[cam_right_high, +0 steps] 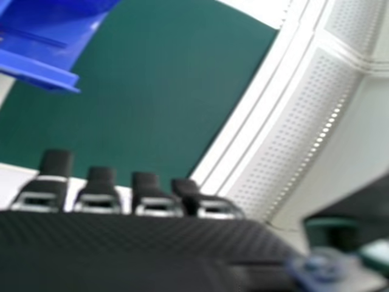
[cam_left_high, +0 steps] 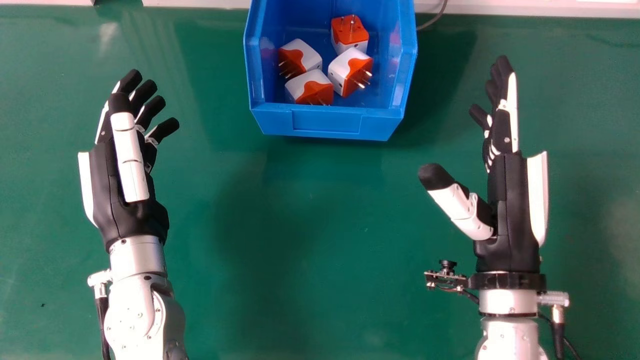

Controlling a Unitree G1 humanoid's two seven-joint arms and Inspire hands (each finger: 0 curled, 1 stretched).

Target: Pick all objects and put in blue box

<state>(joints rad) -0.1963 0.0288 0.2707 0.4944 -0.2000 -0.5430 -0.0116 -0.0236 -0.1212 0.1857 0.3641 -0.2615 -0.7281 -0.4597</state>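
Observation:
In the head view the blue box (cam_left_high: 327, 122) stands at the far middle of the table. Several white and orange plug adapters lie inside it, among them one adapter (cam_left_high: 301, 56) at the left and another (cam_left_high: 350, 34) at the back. My left hand (cam_left_high: 120, 200) is at the left, fingers partly curled and holding nothing. To the right of the box and nearer, my right hand (cam_left_high: 507, 210) is open and empty, its thumb held out. The right hand view shows the right hand (cam_right_high: 140, 243) with straight fingers, and part of the blue box (cam_right_high: 42, 67).
The green table (cam_left_high: 310, 225) spreads between and around the arms. A white ledge (cam_left_high: 190, 3) runs along its far edge, with a thin cable (cam_left_high: 434, 21) beside the box. A small camera (cam_left_high: 446, 277) is mounted at my right wrist.

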